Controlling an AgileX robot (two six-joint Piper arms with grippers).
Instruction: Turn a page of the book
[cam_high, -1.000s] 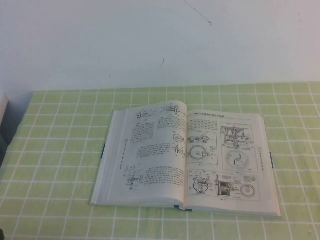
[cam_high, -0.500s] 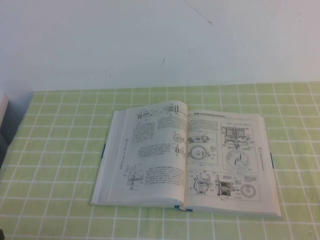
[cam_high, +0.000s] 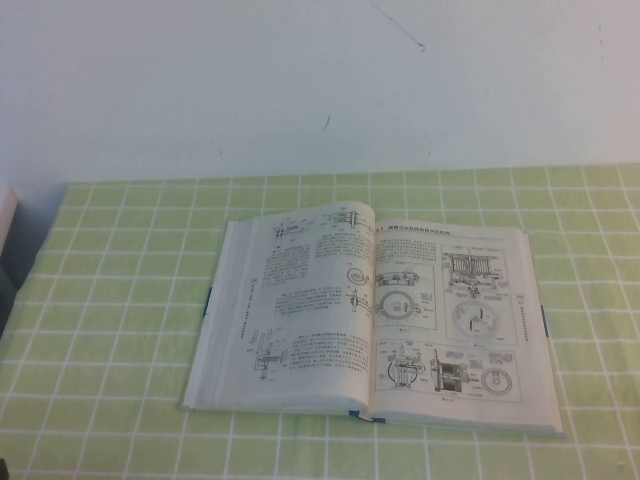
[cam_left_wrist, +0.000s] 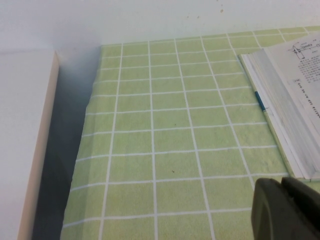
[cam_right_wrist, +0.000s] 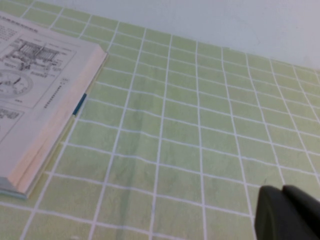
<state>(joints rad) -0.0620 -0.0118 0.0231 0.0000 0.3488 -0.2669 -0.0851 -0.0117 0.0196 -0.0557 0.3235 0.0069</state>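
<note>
The book (cam_high: 375, 320) lies open and flat in the middle of the green checked cloth, pages printed with black machine drawings and text, teal cover edges showing. Its left page block shows in the left wrist view (cam_left_wrist: 287, 95), its right page in the right wrist view (cam_right_wrist: 35, 95). No page is lifted. My left gripper (cam_left_wrist: 282, 186) hangs shut and empty over the cloth just off the book's near left corner. My right gripper (cam_right_wrist: 284, 192) hangs shut and empty over the cloth well to the right of the book. Neither gripper shows in the high view.
The green checked cloth (cam_high: 120, 300) covers the table up to a white back wall (cam_high: 300, 80). A pale box or panel (cam_left_wrist: 25, 140) stands off the cloth's left edge, with a dark gap beside it.
</note>
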